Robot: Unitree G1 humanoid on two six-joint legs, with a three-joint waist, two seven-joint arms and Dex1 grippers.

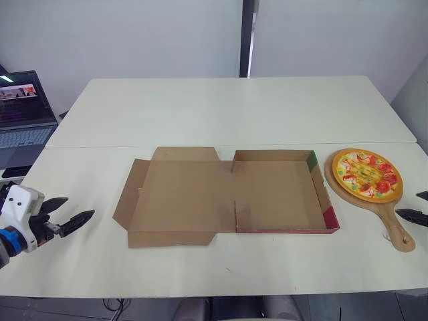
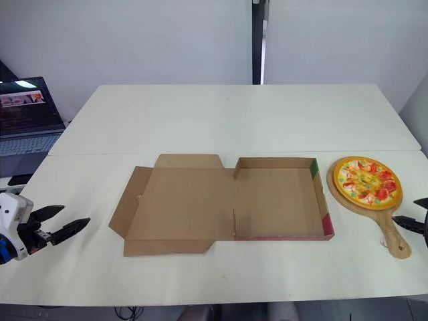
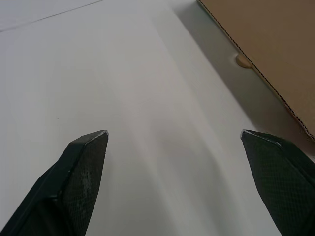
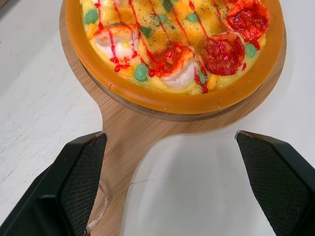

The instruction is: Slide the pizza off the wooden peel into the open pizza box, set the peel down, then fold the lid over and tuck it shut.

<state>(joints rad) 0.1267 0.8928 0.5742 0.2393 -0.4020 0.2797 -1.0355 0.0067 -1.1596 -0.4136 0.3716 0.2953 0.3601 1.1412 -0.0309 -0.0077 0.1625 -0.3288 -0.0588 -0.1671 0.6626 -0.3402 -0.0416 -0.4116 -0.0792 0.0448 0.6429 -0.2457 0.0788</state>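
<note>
A pizza (image 1: 366, 174) with red and green toppings lies on a round wooden peel (image 1: 394, 227) at the table's right side, its handle pointing toward the near edge. The open cardboard pizza box (image 1: 277, 194) lies flat in the middle, its lid (image 1: 180, 197) spread out to the left. My right gripper (image 1: 408, 204) is open just beside the peel handle (image 4: 123, 147), holding nothing, and the pizza (image 4: 177, 44) is right ahead of it. My left gripper (image 1: 79, 207) hovers open over bare table, left of the lid's corner (image 3: 275, 54).
An open laptop (image 1: 23, 117) stands off the table's far left. The white table (image 1: 234, 114) stretches bare behind the box, with a seam across it. A wall stands beyond the far edge.
</note>
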